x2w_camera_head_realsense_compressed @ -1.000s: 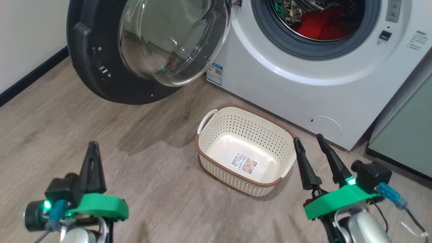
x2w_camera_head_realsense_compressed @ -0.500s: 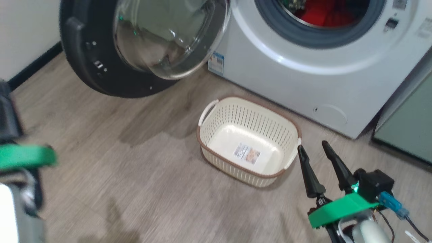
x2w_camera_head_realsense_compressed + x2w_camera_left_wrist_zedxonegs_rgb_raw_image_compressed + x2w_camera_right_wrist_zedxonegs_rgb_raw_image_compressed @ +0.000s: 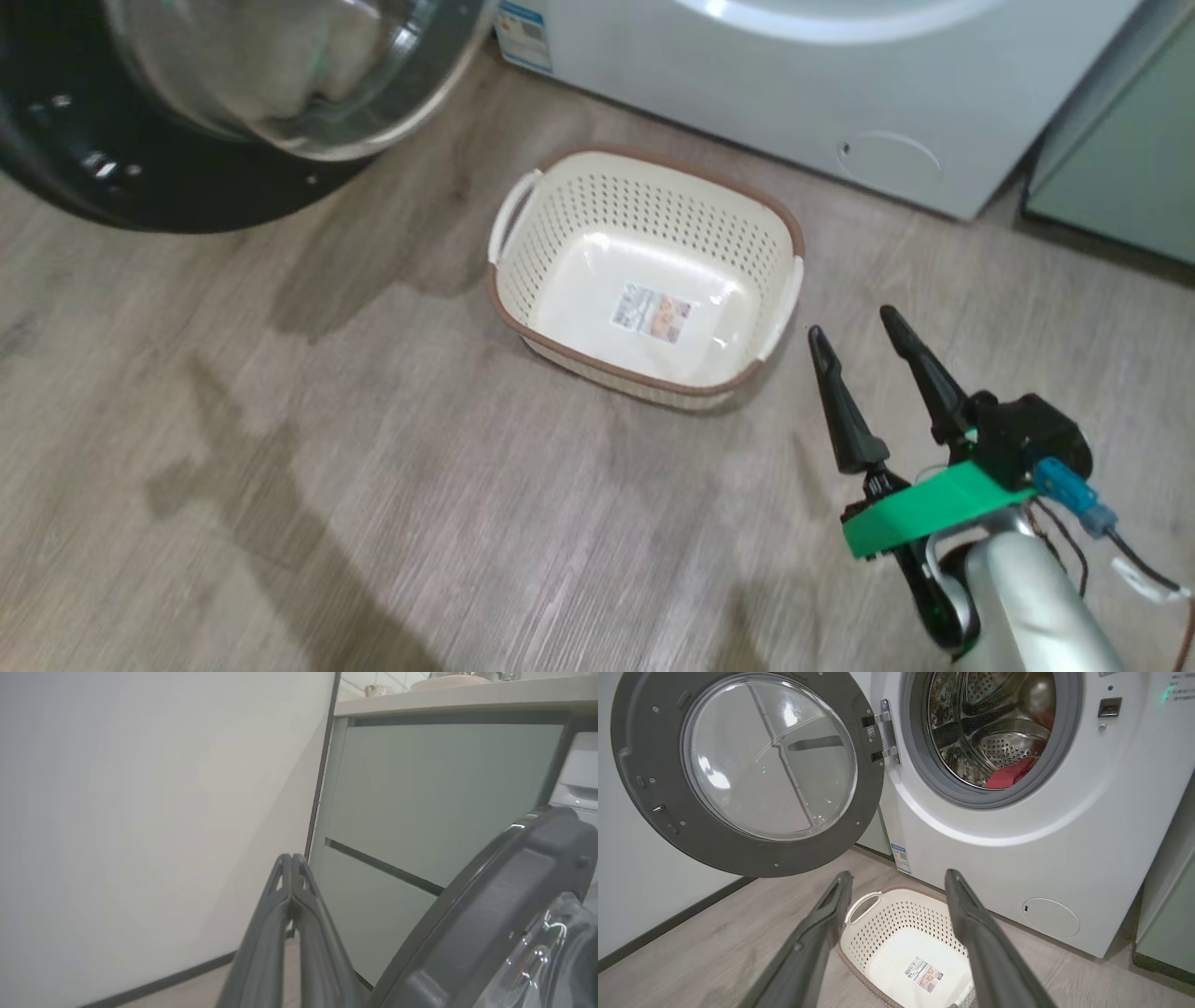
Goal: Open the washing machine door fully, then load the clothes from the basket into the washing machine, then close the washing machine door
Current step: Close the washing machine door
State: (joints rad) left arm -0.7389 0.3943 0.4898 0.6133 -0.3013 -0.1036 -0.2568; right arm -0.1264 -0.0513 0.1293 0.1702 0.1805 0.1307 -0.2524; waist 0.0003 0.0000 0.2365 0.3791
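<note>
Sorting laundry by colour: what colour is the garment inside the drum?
The garment is bright red; the right wrist view shows it best.

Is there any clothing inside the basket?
No, the basket holds just a sticker on its floor; the red clothes lie in the drum.

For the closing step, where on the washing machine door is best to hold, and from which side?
The wide black rim of the washing machine door at its free edge, opposite the hinge, coming from behind the swung-open door. That edge likely gives most leverage; the bulging glass bowl looks too smooth and rounded to grip.
</note>
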